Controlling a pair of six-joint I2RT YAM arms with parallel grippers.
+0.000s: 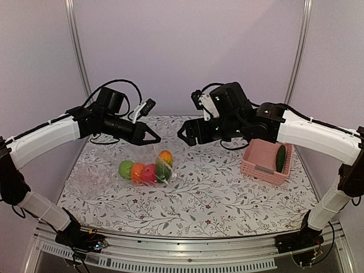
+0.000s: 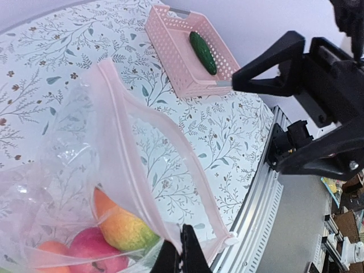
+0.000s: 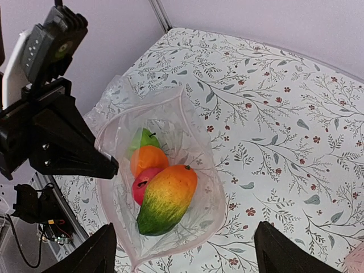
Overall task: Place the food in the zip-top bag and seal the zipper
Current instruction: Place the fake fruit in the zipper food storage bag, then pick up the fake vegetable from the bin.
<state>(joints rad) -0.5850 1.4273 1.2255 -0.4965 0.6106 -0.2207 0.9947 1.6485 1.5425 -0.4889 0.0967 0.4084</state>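
Bag (image 3: pixel 190 128): 4 fruit (image 3: pixel 168 199); basket (image 1: pixel 257 154): 1 cuke (image 1: pixel 281 157)

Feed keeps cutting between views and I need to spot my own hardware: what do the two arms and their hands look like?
Both the left arm and right arm have white shell links between black joints, with black cables looping by the wrists. The left hand and right hand are matte black with pointed, triangular fingers.

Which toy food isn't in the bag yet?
The dark green cucumber: it lies in the pink basket, while the other four sit inside the clear bag.
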